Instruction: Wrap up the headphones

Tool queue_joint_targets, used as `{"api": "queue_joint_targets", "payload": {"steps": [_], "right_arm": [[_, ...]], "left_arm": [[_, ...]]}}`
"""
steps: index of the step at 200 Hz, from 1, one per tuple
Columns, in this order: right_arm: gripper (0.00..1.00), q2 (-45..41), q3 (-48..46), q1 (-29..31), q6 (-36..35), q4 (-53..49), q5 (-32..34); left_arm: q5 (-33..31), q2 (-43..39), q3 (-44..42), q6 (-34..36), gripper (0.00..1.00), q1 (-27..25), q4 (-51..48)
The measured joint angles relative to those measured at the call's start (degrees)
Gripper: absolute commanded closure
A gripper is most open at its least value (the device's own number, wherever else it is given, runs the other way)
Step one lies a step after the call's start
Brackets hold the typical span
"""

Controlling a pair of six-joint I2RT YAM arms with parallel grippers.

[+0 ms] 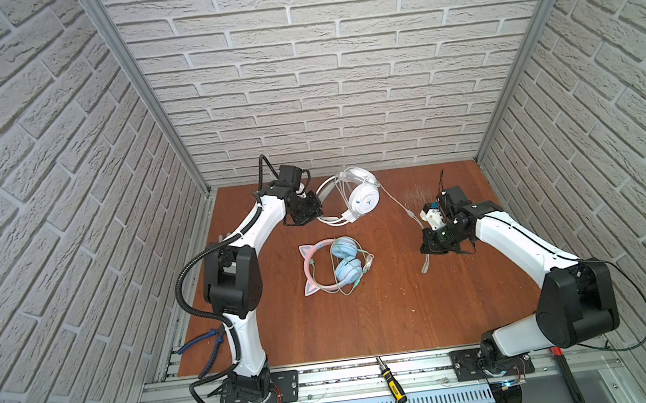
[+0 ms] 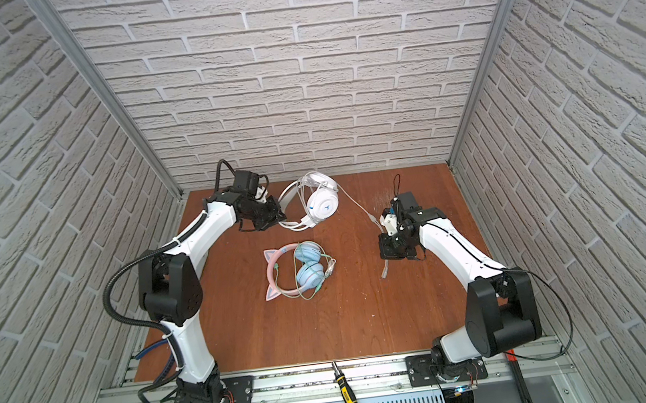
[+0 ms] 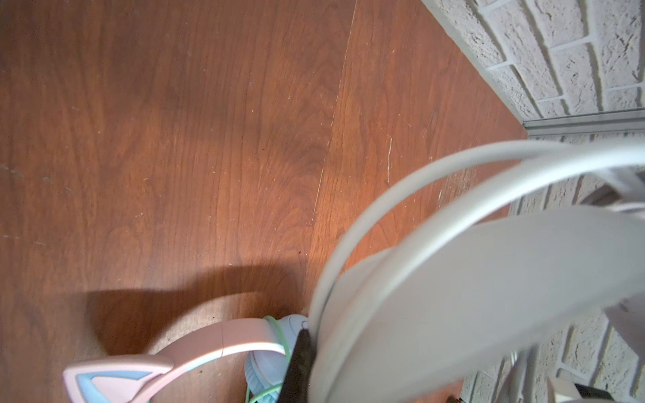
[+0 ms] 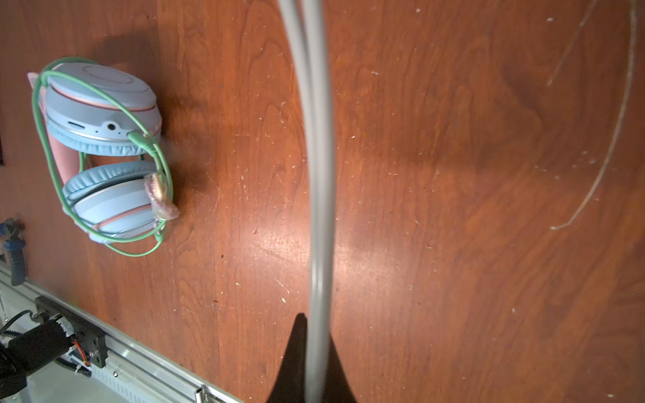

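At the far side of the table (image 1: 369, 322), left of centre: the white headphones (image 1: 363, 201), headband bowed out to the left, cups to the right. Clamped by that headband in the left gripper (image 1: 312, 212), which reaches in from the left with its fingers shut on the band. Same hold in both top views, headset at (image 2: 324, 206). Up close in the left wrist view, the broad white headband (image 3: 488, 279) pressed against one dark fingertip (image 3: 300, 363), with the second fingertip hidden behind the band. Cannot tell whether the cups rest on the wood or hang clear of it.

Leading off the headset to the right and nearer: the white cable (image 1: 397, 202), drawn across to the right gripper (image 1: 431, 245), right of centre. Pinched there between closed fingers (image 4: 293, 366). In the right wrist view, two strands of the cable (image 4: 317, 174) side by side, passing straight through the tips. Just beyond the gripper on the near side, the plug end (image 1: 425, 267); hanging or lying, cannot tell.

In the middle of the table, nearer than both grippers and between them: the pink cat-ear headphones (image 1: 336, 268), lying flat, light-blue cups folded together, green cable (image 4: 141, 139) looped around the cups. Touched by neither gripper, well apart from both.
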Motion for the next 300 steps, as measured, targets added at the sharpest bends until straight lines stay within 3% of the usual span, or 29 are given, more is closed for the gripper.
{"api": "queue_joint_targets", "payload": {"steps": [77,135,216,300], "right_arm": [[0.95,-1.4,2.5,-5.7,-0.4,-0.1,3.3],[0.94,-0.7,2.5,-6.5,-2.4,-1.7,2.6],[0.95,5.0,1.9,-2.4,-3.5,-2.1,0.1],[0.95,10.0,5.1,7.2,-4.2,-1.6,0.3]], "left_arm": [[1.2,0.0,0.3,12.7,1.00,1.8,-7.1],[4.3,0.0,0.4,14.9,1.00,2.0,-5.9],[12.9,0.0,-3.0,3.2,1.00,2.4,7.1],[10.1,1.0,-2.9,-7.7,1.00,2.2,14.5]]}}
